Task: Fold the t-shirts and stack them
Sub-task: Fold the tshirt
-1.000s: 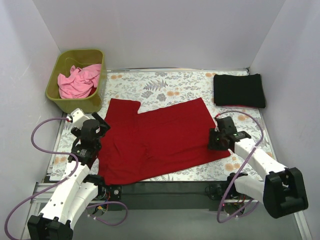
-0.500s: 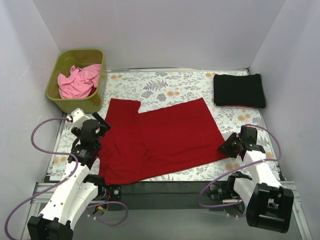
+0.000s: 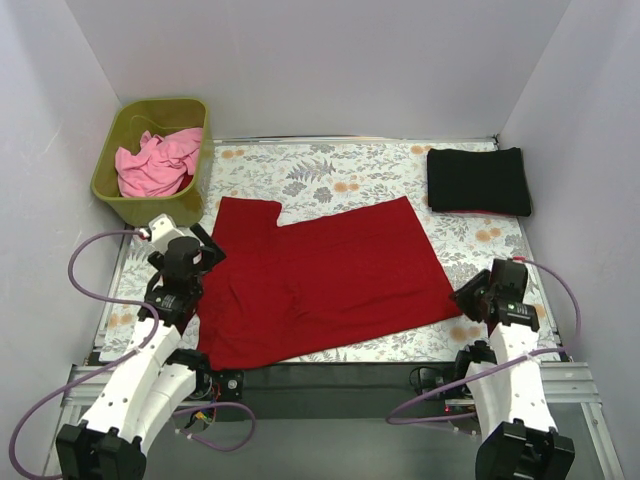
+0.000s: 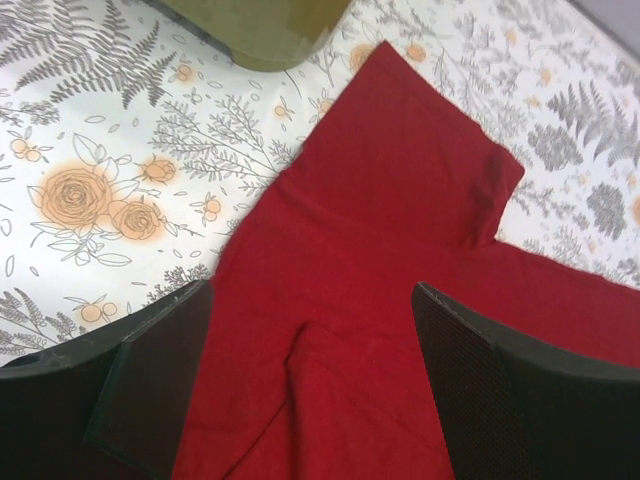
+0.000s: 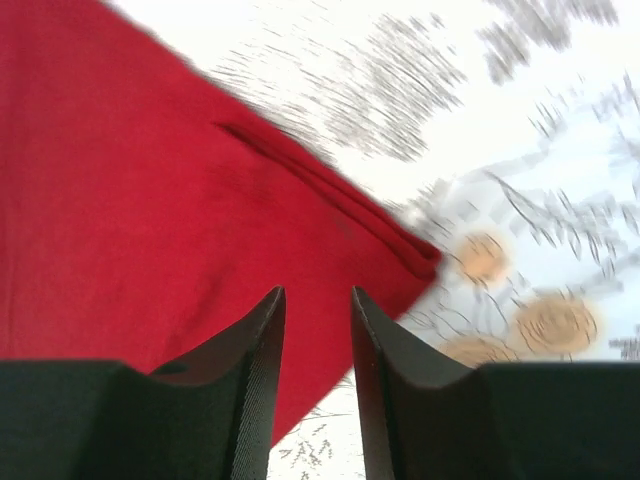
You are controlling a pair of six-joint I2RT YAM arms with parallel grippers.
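Note:
The dark red t-shirt (image 3: 320,280) lies spread flat across the middle of the floral table cloth, one sleeve pointing to the back left. My left gripper (image 3: 200,260) hovers over its left edge, jaws wide open and empty; in the left wrist view (image 4: 312,292) a raised fold of the red shirt (image 4: 400,200) lies between the fingers. My right gripper (image 3: 468,294) is at the shirt's near right corner (image 5: 150,200), jaws (image 5: 316,295) a little apart, holding nothing. The black t-shirt (image 3: 478,180) lies folded at the back right. The light pink t-shirt (image 3: 155,162) is bunched in the bin.
The olive-green bin (image 3: 115,190) stands at the back left, just beyond the left gripper; its corner shows in the left wrist view (image 4: 270,30). White walls close in the table on three sides. Purple cables loop beside both arms.
My right arm has drawn back from the red shirt's right edge toward the right, and its gripper now sits off the shirt's corner. The left arm has barely moved.

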